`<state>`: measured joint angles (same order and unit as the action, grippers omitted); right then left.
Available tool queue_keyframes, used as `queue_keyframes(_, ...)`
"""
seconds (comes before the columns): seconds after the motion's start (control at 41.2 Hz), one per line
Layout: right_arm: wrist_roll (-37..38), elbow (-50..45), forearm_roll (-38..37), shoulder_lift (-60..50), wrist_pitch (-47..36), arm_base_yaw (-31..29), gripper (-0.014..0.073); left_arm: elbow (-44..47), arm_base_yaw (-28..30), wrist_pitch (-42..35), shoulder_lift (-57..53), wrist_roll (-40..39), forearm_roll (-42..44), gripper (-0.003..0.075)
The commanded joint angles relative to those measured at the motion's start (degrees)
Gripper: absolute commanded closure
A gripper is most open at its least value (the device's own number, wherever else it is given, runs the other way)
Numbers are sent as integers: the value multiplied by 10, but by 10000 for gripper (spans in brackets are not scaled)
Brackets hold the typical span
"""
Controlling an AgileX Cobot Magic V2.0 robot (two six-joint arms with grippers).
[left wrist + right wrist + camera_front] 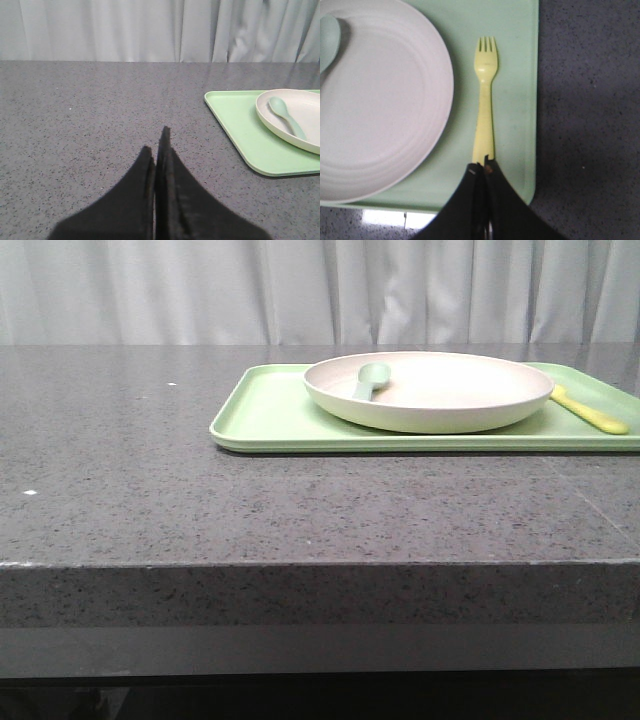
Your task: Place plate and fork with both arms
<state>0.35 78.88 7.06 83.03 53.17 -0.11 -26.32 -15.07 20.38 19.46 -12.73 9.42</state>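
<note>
The cream plate (440, 390) sits on a light-green tray (270, 410), with a sage-green spoon (370, 380) lying in it. The pale-yellow fork (590, 412) lies flat on the tray to the right of the plate. In the right wrist view my right gripper (484, 167) is shut and empty, above the end of the fork's (485, 100) handle, beside the plate (380, 105). My left gripper (157, 140) is shut and empty over bare table, left of the tray (240, 125) and the plate (315, 115). Neither gripper shows in the front view.
The dark speckled stone table (150, 490) has its front edge near the camera. A pale curtain (200, 290) hangs behind the table. The tray's right rim (532, 100) borders bare table.
</note>
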Motion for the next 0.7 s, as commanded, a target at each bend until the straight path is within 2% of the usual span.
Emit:
queue_keyframes(0.0,-30,-78,-3,-98,-94,-1,657,-16,1,-48,4,-6,2,738)
queue_keyframes(0.194,-61,-268,-3,-248,-213,-1,657,-16,1,-48,4,-6,2,738)
queue_keyframes(0.34,-61,-380,-3,-359,-260,-1,657,-16,1,-48,4,-6,2,738)
queue_keyframes(0.534,-61,-480,-3,-511,-314,-1,658,-16,1,-48,4,-6,2,738)
queue_keyframes(0.68,-61,-529,-3,-610,-319,-1,658,-16,1,-48,4,-6,2,738)
